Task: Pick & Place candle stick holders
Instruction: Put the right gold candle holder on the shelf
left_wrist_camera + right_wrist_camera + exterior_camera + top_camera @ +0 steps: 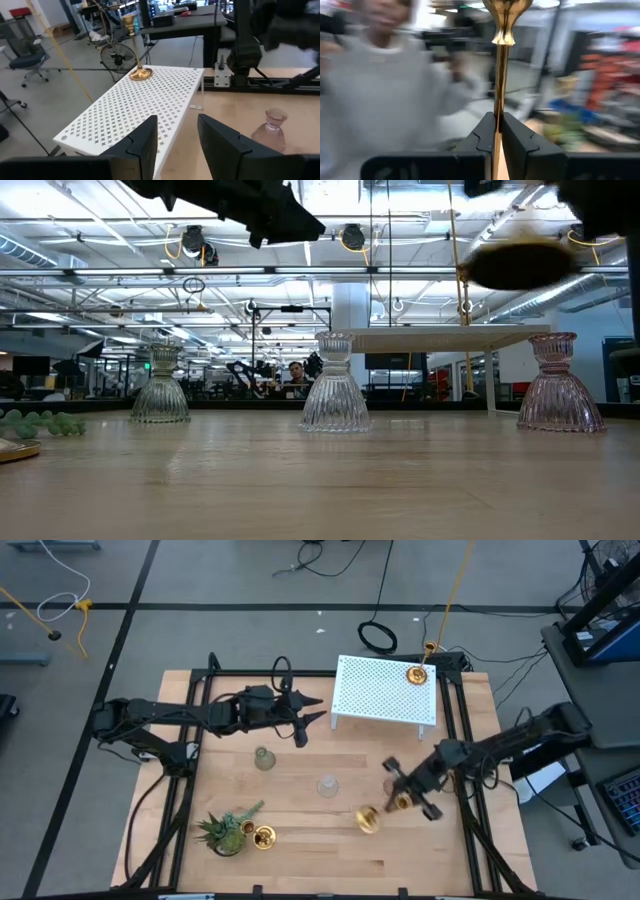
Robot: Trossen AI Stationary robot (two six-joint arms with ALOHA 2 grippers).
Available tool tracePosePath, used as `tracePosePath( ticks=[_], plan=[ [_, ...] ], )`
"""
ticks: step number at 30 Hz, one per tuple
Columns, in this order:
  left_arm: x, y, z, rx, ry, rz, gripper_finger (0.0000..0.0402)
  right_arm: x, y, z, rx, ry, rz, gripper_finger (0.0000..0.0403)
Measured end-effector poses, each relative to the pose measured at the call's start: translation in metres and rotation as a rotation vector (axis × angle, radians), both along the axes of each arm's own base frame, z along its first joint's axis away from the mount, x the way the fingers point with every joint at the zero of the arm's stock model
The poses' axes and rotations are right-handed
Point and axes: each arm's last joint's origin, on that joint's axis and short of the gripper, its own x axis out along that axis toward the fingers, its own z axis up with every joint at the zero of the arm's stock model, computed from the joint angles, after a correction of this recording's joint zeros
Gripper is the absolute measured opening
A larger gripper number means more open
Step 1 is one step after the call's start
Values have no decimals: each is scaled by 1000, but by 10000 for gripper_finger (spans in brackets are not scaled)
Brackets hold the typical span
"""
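The wooden table [300, 830] carries a white perforated shelf [380, 690] at its far right, with one brass holder [417, 674] standing on the shelf's far right corner. The left arm [170, 720] reaches in from the left along the far side, and its gripper [175, 145] hangs above the table just left of the shelf, fingers apart with nothing between them. The right arm [520, 740] comes in from the right, and its gripper [498, 131] is pressed together on the thin stem of a second brass holder [501, 60], held off the table near the right middle; in the low view its round base shows as a dark blurred disc high up. A spiky green plant [228, 830] sits at the near left, with a third brass holder [264, 836] just to its right. The brass-coloured piece [367, 821] seen near the table's middle, close to the right gripper, is the base of the holder it grips. Three glass holders stand upright and well apart in a row across the middle: greenish [160, 386] on the left, clear [335, 385] in the centre, pinkish [558, 384] on the right.
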Motion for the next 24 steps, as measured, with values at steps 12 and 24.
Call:
tracePosePath(
  ticks=[12,24],
  plan=[
    [2,-12,0,32,12,-45,147,25,-52,59,-122,3,-897,9],
    [2,-13,0,28,5,-49,147,16,-112,70,-31,-66,-1482,9]
  ],
)
